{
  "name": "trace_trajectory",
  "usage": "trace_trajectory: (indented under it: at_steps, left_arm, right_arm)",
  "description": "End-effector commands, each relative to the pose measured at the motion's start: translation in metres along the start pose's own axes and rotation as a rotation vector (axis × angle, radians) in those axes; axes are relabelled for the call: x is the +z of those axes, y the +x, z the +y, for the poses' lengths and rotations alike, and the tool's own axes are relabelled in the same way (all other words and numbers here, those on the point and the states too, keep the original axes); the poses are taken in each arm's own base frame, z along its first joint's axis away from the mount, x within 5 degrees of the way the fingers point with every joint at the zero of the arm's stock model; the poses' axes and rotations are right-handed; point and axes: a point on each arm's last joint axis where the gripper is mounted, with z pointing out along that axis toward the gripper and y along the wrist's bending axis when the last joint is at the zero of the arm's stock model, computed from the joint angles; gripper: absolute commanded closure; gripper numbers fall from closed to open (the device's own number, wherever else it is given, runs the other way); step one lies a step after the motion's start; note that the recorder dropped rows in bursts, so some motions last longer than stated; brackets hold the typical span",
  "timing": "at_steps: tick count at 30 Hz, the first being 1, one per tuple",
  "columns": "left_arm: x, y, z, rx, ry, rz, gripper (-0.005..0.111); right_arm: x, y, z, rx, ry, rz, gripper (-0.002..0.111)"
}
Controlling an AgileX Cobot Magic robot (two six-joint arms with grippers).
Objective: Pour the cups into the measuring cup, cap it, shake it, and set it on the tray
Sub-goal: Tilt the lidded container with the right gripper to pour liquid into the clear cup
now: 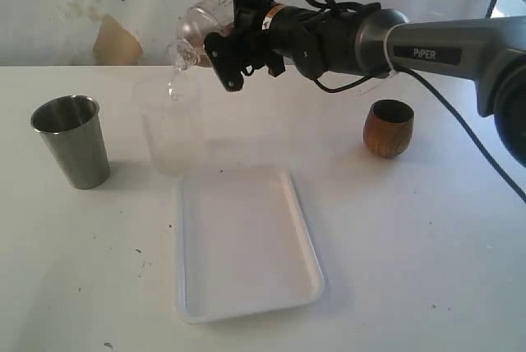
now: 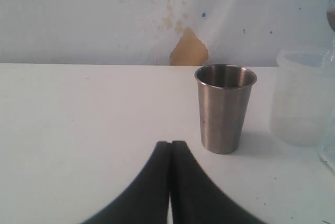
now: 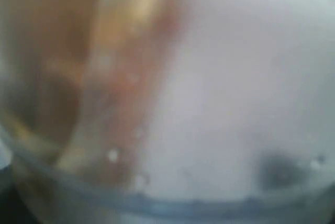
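- Left gripper (image 2: 170, 148): fingers pressed together on nothing, high over the white table (image 1: 427, 229). A bit of the tray is at its camera's right edge.
- Steel tumbler (image 1: 70, 142) stands upright, well left of the tray (image 1: 186, 286), level with its far end, nothing crowding it.
- Measuring cup (image 1: 171, 138) stands upright just beyond the tray's far left corner. It is pale and see-through, its scale too faint to read.
- Clear plastic cup (image 1: 196, 27) hangs tilted above that cup, and the right gripper (image 1: 220, 31) has its jaws spread wide and clamped around it. Its wrist camera shows only blurred wet plastic.
- Wooden cup (image 1: 389, 128), brown and rounded, stands upright beyond the tray's far right corner.
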Motion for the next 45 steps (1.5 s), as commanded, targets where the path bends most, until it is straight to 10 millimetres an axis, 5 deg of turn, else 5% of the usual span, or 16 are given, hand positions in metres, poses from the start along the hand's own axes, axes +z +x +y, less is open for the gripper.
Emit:
trace_trajectory:
  at_steps: [1, 37, 45]
  left_arm:
    - [0.000, 0.001, 0.000, -0.006, 0.005, -0.007, 0.107]
    - [0.000, 0.001, 0.000, -0.006, 0.005, -0.007, 0.107]
    - [0.000, 0.001, 0.000, -0.006, 0.005, -0.007, 0.107]
  right_arm:
    - [-0.004, 0.005, -0.020, -0.012, 0.119, 0.027, 0.108]
    - [-0.005, 0.011, -0.024, -0.118, 0.175, 0.060, 0.108]
    - [0.004, 0.009, -0.006, -0.033, 0.135, 0.068, 0.108]
